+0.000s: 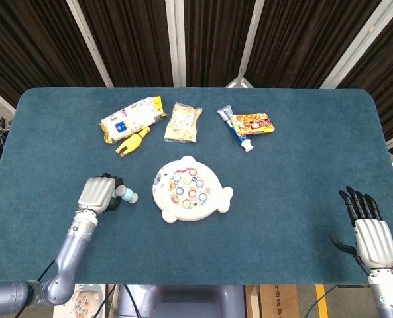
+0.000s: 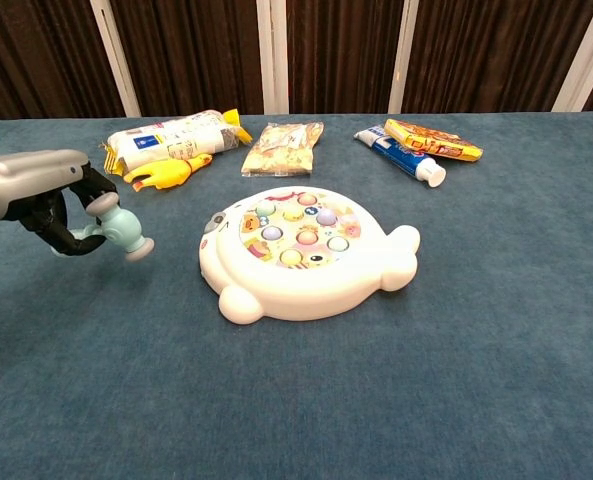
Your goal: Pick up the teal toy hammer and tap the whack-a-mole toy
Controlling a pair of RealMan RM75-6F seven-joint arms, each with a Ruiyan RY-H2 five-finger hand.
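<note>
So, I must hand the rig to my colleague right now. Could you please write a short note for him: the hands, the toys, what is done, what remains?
Left hand grips the teal toy hammer, lifted off the table, head pointing toward the whack-a-mole toy.
Right hand is open, holding nothing, at the table's near right corner.
The whack-a-mole toy sits mid-table, to the right of the hammer, not touched.
Done: hammer picked up.
Left: bring the hammer over the toy and tap it.

1 hammer (image 2: 124, 228), 1 mole toy (image 2: 306, 250), 1 rubber chicken (image 1: 132, 142), 1 toothpaste (image 1: 234, 128), 3 snack pkts (image 1: 183, 122), 2 hands (image 1: 97, 193)
</note>
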